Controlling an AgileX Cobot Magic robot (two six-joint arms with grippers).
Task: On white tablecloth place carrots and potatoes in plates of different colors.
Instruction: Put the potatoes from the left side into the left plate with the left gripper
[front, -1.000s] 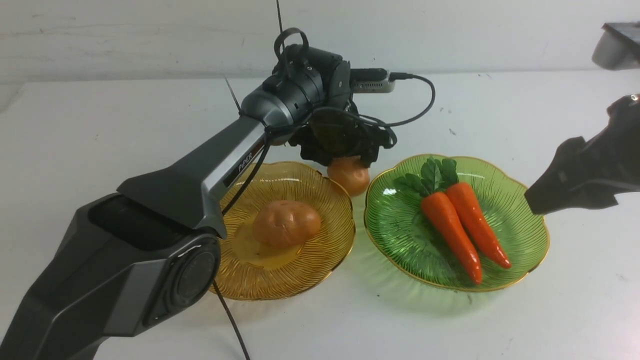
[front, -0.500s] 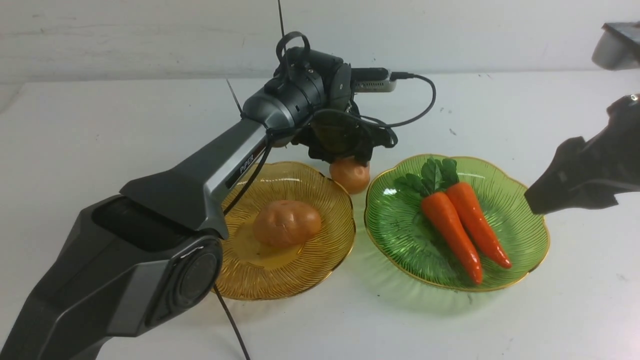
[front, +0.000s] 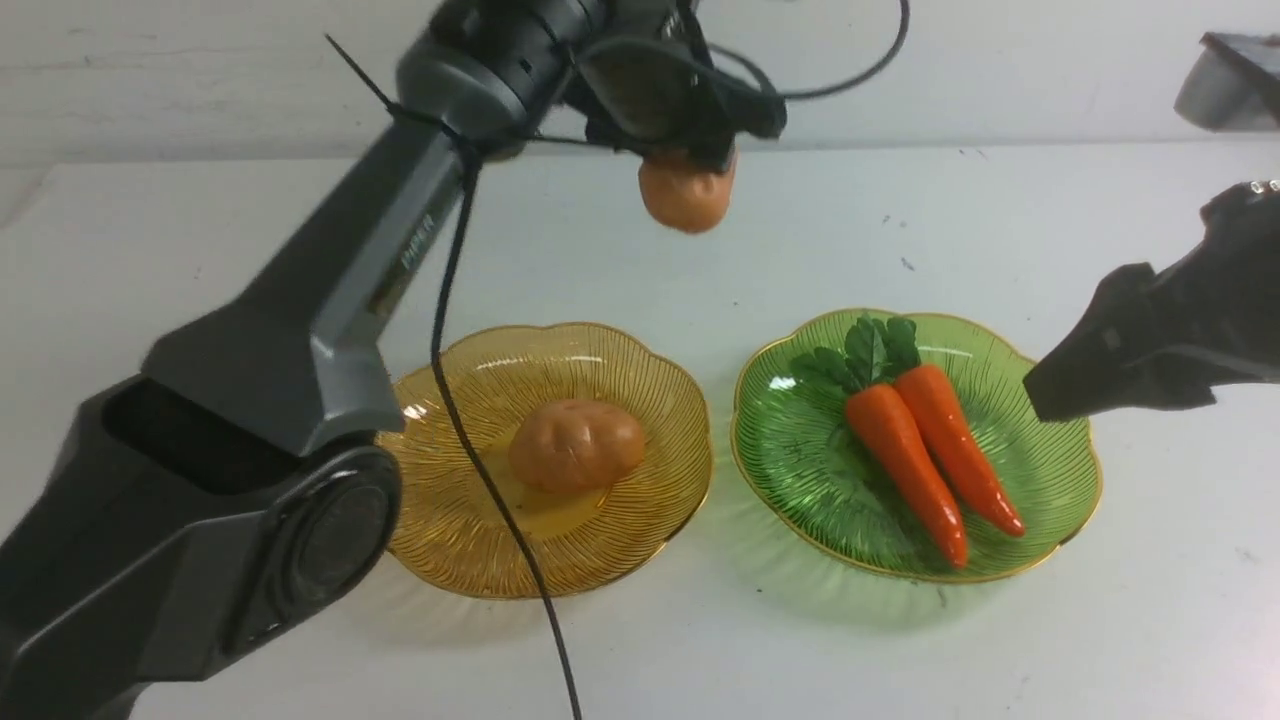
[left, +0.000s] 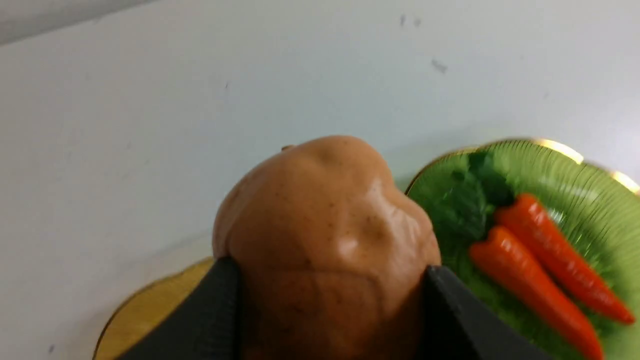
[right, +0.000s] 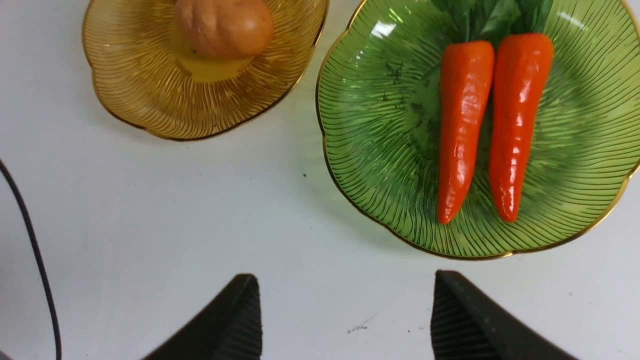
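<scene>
White tablecloth (front: 200, 250): the left claw (front: 688, 160), gripping the last potato (front: 682, 200), has lifted it from just behind the amber plate (front: 620, 350) to well above its far rim. With the other potato (front: 575, 445) already in that plate, only the drop seems to remain; the right claw (right: 345, 280) hangs open, empty.

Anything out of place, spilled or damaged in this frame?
Nothing stands out. One tan egg-shaped toy potato sits in the amber ribbed plate, two glossy orange toy carrots lie side by side in the green ribbed plate, and the left gripper holds the second potato in the air.
</scene>
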